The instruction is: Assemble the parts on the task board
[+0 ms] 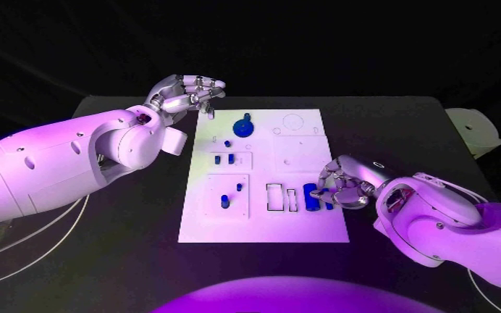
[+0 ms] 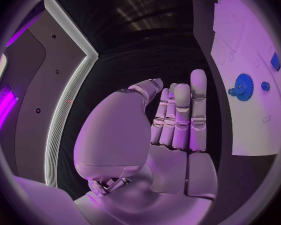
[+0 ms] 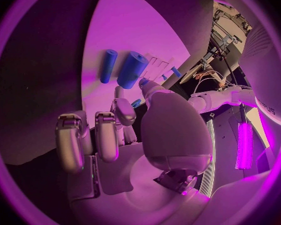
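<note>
A: State the position of each hand relative to the task board (image 1: pixel 313 226).

B: The right hand (image 1: pixel 342 184) sits at the board's right edge, at the near half. The left hand (image 1: pixel 188 96) hovers off the board's far left corner, over the black table (image 1: pixel 125 255).

A: Which part is the nearer target?

B: A thick blue cylinder (image 3: pixel 132 70) and a thinner blue peg (image 3: pixel 107 65) lie side by side on the board, just beyond the right hand's fingertips (image 3: pixel 118 91). In the head view the cylinder (image 1: pixel 311 195) lies just beside the empty rectangular slots (image 1: pixel 274 197).

A: Orientation of the long axis?

B: Both pieces lie flat, roughly parallel, with their long axes running from the near side of the board to the far side (judged from the head view; the wrist view bends straight edges).

A: Hand states?

B: Right hand: fingers curled near the cylinder; whether they already touch or grasp it cannot be determined. Left hand: fingers mostly extended, nothing held.

A: Other parts?

B: A blue gear (image 1: pixel 243 126) lies on the far half, closer to the left hand. Small blue pegs (image 1: pixel 224 159) stand in the left-side recesses.

A: Recommended arm?

B: The right, being nearest the cylinder.
</note>
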{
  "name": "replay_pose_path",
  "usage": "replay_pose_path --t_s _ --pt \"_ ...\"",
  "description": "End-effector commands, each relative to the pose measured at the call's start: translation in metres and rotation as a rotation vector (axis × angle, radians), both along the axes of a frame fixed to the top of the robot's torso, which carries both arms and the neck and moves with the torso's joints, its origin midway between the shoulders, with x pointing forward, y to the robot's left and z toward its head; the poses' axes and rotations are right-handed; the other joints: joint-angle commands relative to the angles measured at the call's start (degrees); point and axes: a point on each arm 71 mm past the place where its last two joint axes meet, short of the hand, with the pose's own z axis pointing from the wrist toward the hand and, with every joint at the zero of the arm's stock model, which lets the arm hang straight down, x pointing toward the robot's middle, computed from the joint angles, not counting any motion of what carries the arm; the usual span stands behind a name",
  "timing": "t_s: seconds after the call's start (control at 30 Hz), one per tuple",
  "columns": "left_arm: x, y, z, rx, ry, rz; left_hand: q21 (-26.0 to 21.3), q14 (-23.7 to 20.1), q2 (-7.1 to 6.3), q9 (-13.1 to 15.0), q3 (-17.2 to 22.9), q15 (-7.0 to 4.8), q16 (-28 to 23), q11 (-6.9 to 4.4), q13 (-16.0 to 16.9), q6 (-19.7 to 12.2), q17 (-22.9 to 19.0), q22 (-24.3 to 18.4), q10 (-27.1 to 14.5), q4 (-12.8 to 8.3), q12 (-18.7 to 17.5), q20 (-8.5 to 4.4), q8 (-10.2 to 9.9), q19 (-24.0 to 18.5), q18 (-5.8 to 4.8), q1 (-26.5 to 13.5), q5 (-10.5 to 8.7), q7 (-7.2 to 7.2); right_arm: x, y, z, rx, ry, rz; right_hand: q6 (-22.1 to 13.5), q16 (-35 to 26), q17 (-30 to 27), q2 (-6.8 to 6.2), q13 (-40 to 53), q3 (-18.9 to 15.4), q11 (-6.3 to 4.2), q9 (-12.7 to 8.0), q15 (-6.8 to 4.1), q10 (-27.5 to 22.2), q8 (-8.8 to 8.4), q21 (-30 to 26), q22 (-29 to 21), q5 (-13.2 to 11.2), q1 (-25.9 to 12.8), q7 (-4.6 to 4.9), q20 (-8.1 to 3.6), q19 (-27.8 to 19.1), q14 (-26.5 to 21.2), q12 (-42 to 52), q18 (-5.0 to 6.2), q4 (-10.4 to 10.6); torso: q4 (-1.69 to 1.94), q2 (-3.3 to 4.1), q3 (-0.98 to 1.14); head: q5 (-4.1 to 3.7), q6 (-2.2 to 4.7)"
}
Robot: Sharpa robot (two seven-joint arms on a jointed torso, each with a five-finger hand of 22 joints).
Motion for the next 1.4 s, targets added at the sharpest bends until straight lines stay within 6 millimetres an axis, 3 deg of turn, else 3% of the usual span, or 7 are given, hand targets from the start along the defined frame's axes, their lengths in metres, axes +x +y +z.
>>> replay_pose_path --t_s 0.03,0.43,0.7,1.13,1.23,1.4 --pt "0.000 -0.002 0.001 -0.015 -0.005 -0.010 -0.37 -0.25 0.24 0.07 0.21 0.02 -0.18 0.02 0.08 -0.36 -0.08 -0.07 -0.35 -0.06 0.39 0.01 0.36 -0.24 0.38 -0.38 -0.20 0.05 -0.001 0.001 -0.005 -0.040 0.008 0.005 -0.12 0.18 7.70 -0.09 0.07 -0.49 -0.03 -0.05 -0.03 -0.23 -0.33 0.12 14.89 0.25 -0.70 -0.11 0.07 5.85 4.78 -0.31 -1.12 -0.03 0.06 0.05 0.07 -0.06 0.02" --pt "0.000 -0.001 0.001 -0.015 -0.004 -0.009 -0.40 -0.25 0.25 0.10 0.19 0.03 -0.15 0.03 0.10 -0.39 -0.13 -0.09 -0.43 0.01 0.49 0.02 0.39 -0.24 0.37 -0.54 -0.19 0.06 -0.004 0.011 -0.015 -0.052 0.026 0.030 0.35 0.18 7.66 0.13 0.28 -1.65 -0.13 -0.03 -0.10 -0.09 -0.31 0.17 14.91 0.14 -1.57 -0.24 0.05 5.86 4.77 -0.43 -1.13 0.00 -0.02 0.11 0.09 0.09 -0.11" --pt "0.000 -0.001 0.001 -0.015 -0.002 -0.011 -0.40 -0.25 0.25 0.10 0.19 0.03 -0.15 0.03 0.10 -0.39 -0.13 -0.09 -0.43 0.01 0.49 0.02 0.39 -0.24 0.37 -0.54 -0.19 0.06 -0.003 0.017 -0.021 -0.061 0.021 0.037 0.67 0.18 7.66 0.52 0.72 -2.18 -0.23 0.00 -0.18 0.20 -0.27 0.23 14.93 0.01 -1.50 -0.37 0.01 5.88 4.76 -0.13 -1.14 -0.15 0.17 0.04 0.04 -0.02 -0.07" --pt "-0.001 -0.001 0.001 -0.014 -0.001 -0.010 -0.40 -0.25 0.25 0.10 0.19 0.03 -0.15 0.03 0.10 -0.39 -0.13 -0.09 -0.43 0.01 0.49 0.02 0.39 -0.24 0.37 -0.54 -0.19 0.06 -0.003 0.021 -0.021 -0.054 -0.007 0.040 1.89 0.40 8.09 1.21 3.03 -1.92 -0.65 0.04 -0.54 1.59 -0.14 0.70 15.06 2.15 3.84 -0.77 -0.31 6.00 4.86 1.80 -1.24 -0.55 0.00 0.11 0.05 0.00 -0.09" --pt "-0.001 -0.001 0.001 -0.014 -0.001 -0.010 -0.40 -0.25 0.25 0.10 0.19 0.03 -0.15 0.03 0.10 -0.39 -0.13 -0.09 -0.43 0.01 0.49 0.02 0.39 -0.24 0.37 -0.54 -0.19 0.06 -0.004 0.022 -0.018 -0.034 -0.024 0.031 2.84 0.49 8.28 2.13 4.41 -0.86 -1.00 0.11 -0.82 2.51 0.21 0.70 15.06 0.75 5.66 -1.18 -0.51 6.00 4.90 3.29 -1.24 -0.50 0.00 0.10 0.07 -0.08 -0.13" --pt "-0.001 -0.001 0.001 -0.014 -0.001 -0.010 -0.40 -0.25 0.25 0.10 0.19 0.03 -0.15 0.03 0.10 -0.39 -0.13 -0.09 -0.43 0.01 0.49 0.02 0.39 -0.24 0.37 -0.54 -0.19 0.06 -0.008 0.022 -0.011 0.030 -0.047 0.001 4.01 0.67 8.68 3.07 6.03 0.15 -1.42 0.15 -1.16 3.66 0.60 0.70 15.06 3.04 5.28 -1.66 -0.82 6.00 4.98 5.08 -1.24 -0.12 0.01 0.05 0.08 -0.16 -0.21"
